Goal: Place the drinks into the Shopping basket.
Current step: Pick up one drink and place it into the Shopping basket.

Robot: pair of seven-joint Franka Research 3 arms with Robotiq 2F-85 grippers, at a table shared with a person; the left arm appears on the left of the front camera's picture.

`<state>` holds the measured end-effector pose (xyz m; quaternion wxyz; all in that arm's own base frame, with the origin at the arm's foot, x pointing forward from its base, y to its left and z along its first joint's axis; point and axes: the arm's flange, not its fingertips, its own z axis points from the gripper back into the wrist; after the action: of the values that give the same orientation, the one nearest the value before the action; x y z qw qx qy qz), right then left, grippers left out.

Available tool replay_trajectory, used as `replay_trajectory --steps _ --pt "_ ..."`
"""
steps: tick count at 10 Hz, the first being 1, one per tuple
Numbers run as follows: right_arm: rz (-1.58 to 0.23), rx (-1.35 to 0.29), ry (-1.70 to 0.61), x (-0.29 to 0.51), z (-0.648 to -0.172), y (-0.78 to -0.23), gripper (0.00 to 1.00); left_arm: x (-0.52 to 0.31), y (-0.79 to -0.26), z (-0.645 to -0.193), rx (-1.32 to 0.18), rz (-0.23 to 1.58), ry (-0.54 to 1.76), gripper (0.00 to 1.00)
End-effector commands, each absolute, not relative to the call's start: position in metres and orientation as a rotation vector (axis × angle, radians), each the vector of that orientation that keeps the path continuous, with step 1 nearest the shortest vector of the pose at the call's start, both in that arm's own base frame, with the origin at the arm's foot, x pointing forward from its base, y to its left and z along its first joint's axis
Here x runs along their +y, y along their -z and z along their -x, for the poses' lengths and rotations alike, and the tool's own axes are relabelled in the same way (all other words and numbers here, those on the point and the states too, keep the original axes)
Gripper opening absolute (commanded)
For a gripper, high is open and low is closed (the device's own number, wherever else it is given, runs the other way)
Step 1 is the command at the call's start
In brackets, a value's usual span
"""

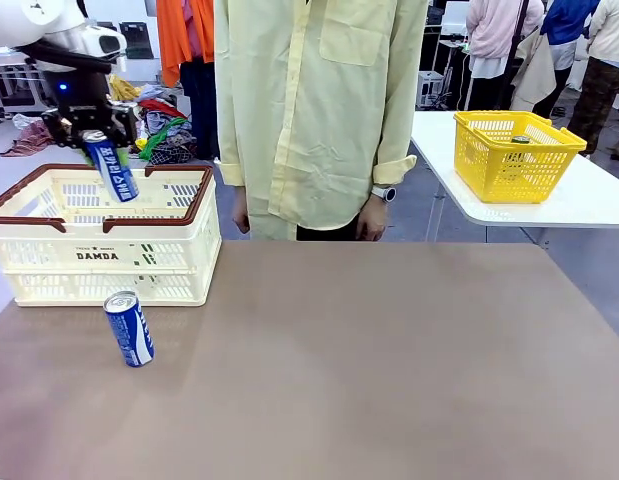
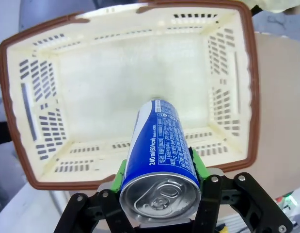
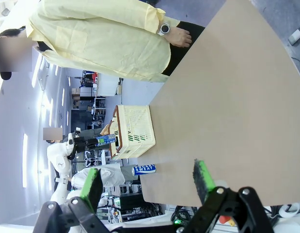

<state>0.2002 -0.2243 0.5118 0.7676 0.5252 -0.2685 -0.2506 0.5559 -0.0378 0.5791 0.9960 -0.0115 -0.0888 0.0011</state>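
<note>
My left gripper (image 1: pixel 101 140) is shut on a blue-and-white drink can (image 1: pixel 112 166), holding it tilted above the Shopping basket (image 1: pixel 99 255) at the table's far left. Looking down the left wrist, the can (image 2: pixel 160 155) sits between the green pads (image 2: pixel 196 165) over the basket's bare floor (image 2: pixel 130 82). A second blue-and-white can (image 1: pixel 129 328) stands on the table just in front of the basket. My right gripper (image 3: pixel 147 182) is open with nothing between its fingers, held off the table's edge; from there the basket (image 3: pixel 135 131) and the standing can (image 3: pixel 144 169) show far off.
A person in a pale yellow shirt (image 1: pixel 319 110) stands at the far edge, hands (image 1: pixel 371 218) hanging down. A yellow mesh basket (image 1: pixel 514 152) sits on a white side table at the right. The brown tabletop (image 1: pixel 389 360) stretches bare to the right.
</note>
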Motion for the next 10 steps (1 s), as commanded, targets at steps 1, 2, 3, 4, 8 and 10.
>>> replay_trajectory --steps 1,2,3,4,8,10 --pt "-1.153 -0.598 0.526 -0.225 -0.201 -0.514 1.00 -0.021 -0.569 -0.575 -0.138 0.016 0.031 0.00" --pt "-1.153 -0.598 0.526 -0.225 -0.201 -0.514 1.00 -0.011 -0.554 -0.580 -0.127 0.011 0.032 0.00" --pt "-1.153 -0.598 0.526 -0.225 -0.201 -0.514 1.00 -0.001 -0.536 -0.585 -0.144 0.015 0.008 0.00" --pt "-1.153 -0.598 0.526 -0.225 -0.201 -0.514 1.00 0.006 -0.519 -0.588 -0.156 -0.007 -0.030 0.00" --pt "-1.153 -0.598 0.526 -0.225 -0.201 -0.514 1.00 0.019 -0.463 -0.595 -0.101 -0.040 -0.109 0.00" --pt "-1.153 -0.598 0.526 -0.225 -0.201 -0.514 1.00 0.018 -0.440 -0.600 -0.071 -0.047 -0.113 0.00"
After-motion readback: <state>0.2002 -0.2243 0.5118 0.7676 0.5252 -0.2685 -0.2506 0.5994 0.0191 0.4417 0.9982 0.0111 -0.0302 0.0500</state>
